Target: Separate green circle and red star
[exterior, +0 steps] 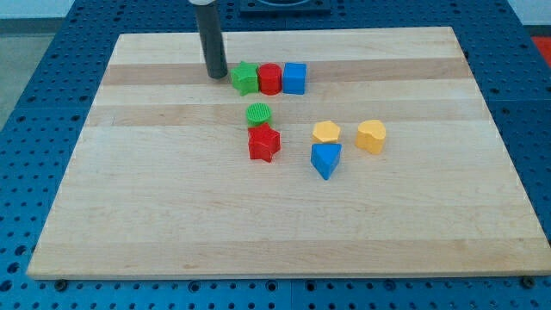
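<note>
Green circle (259, 114) touching red star (264, 143), pair's axis top-bottom.

Bright, even overhead light falls on the wooden board (284, 207), giving only short soft shadows close under the blocks and beside my tip (216, 75), with no strong glare on the wood, sharp focus to all four corners, and strong perspective narrowing toward the far edge.

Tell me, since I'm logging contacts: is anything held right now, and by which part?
Nothing is held. My tip has no grip; it stands just left of the green star, away from the green circle.
</note>
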You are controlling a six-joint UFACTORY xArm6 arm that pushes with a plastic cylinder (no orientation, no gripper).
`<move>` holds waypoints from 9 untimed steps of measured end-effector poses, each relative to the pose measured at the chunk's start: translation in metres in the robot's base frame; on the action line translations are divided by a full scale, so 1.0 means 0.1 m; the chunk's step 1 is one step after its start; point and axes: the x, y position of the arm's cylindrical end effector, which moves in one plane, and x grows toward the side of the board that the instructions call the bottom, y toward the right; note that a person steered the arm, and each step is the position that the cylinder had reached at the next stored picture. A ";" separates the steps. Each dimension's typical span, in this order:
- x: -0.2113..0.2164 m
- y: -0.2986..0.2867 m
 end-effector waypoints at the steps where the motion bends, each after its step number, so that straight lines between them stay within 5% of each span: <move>1: 0.16 -0.16; 5: 1.39 0.16; 9: 1.34 0.34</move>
